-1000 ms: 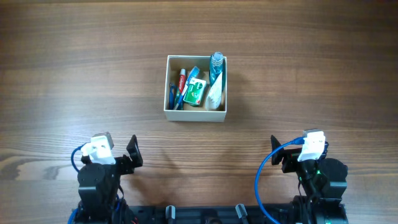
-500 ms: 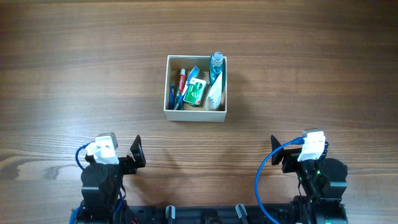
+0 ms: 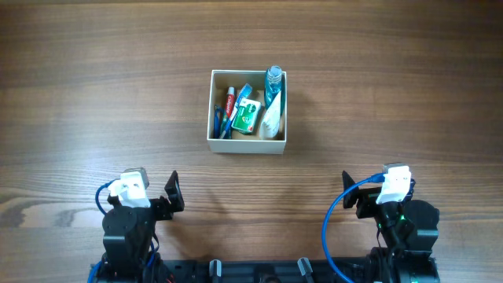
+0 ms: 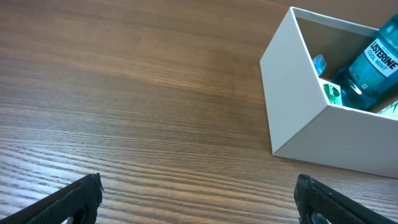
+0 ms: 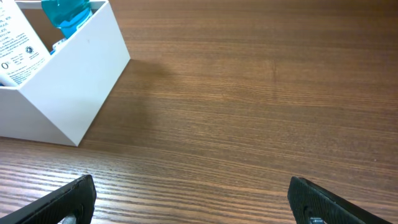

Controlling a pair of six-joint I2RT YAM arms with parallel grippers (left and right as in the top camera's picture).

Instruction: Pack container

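- Sitting at the middle of the bench (image 3: 409, 71), the box (image 3: 246, 145) is resting upright, well ahead of both arms.
- Judging the risk, the mouthwash bottle (image 3: 273, 82) is poking above the rim at the far right corner, so an arm clipping it or the box could be tipping it out.
- Lying packed beside it are a white tube (image 3: 271, 119), a green packet (image 3: 247, 116) and a red-and-white tube (image 3: 229, 101); the dark items by the left wall are proving too small to name.
- The left jaws and right jaws are both hanging released, gripping nothing, near the bench's front edge.
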